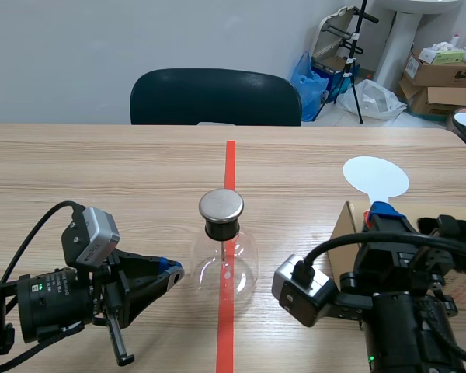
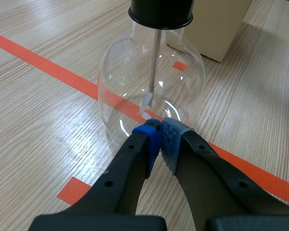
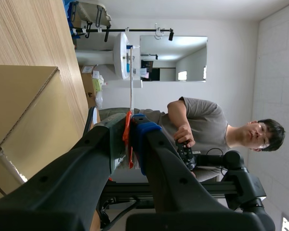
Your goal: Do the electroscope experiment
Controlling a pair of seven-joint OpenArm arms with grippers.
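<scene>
While the scene view showed the clear, round-bellied glass electroscope flask (image 1: 225, 268) only from outside, standing at the middle of the wood-grain table (image 1: 101, 179) on the orange-red tape line, the left wrist view revealed its interior. A thin metal rod (image 2: 155, 60) descended from the black stopper (image 2: 161, 12) and ended in pale foil leaves (image 2: 147, 105) low in the bulb. The flask's long axis was upright, with the flat brushed-metal cap (image 1: 220, 204) uppermost.

The left gripper (image 1: 171, 272) lay low at the near left and pointed right at the flask. Its blue dotted pads (image 2: 148, 139) were pressed together on nothing. The tips were just beside the glass wall; contact could not be confirmed.

The right gripper (image 1: 380, 210) sat at the near right over a brown cardboard box (image 1: 343, 227). The right wrist view showed its jaws pinching the thin handle of a white round-disc paddle (image 1: 377, 177). The handle ran away from the fingers, with the disc at its far end.

That view also showed a person in a grey T-shirt (image 3: 202, 120) holding a black controller (image 3: 185, 151). A black padded chair (image 1: 215, 97) stood beyond the table's far edge.
</scene>
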